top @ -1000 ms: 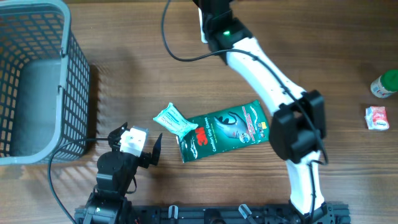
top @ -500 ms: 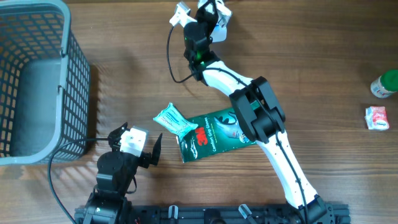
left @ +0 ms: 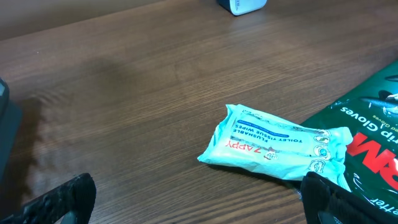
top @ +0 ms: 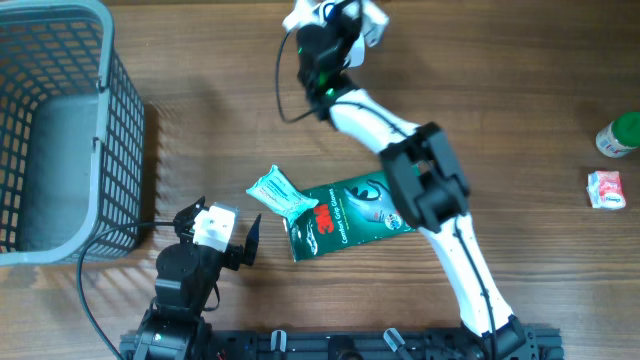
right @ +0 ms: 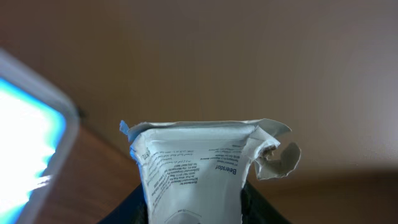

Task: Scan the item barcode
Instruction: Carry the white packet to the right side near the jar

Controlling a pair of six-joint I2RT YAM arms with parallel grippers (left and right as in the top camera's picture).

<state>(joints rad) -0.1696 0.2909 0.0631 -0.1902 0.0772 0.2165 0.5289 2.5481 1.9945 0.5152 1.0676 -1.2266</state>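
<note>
My right gripper (top: 335,22) reaches to the far edge of the table and is shut on a white printed packet (right: 193,165), whose crumpled top sticks up between the dark fingers (right: 258,205). In the overhead view the packet's white ends (top: 298,17) show on both sides of the gripper. The face turned to the wrist camera carries small print; no barcode shows on it. A bright blue-white panel (right: 28,146) fills the left of the right wrist view. My left gripper (top: 225,240) rests open near the front edge, nothing between its fingers (left: 68,199).
A teal wipes pack (top: 280,195) lies against a green 3M gloves pack (top: 360,212) mid-table, just ahead of the left gripper. A grey wire basket (top: 110,120) stands at the left. A green-capped bottle (top: 620,135) and a small red-white packet (top: 606,189) sit at the right edge.
The right gripper has come down at the far edge with the white packet, turning and shifting slightly. The left arm has not moved.
</note>
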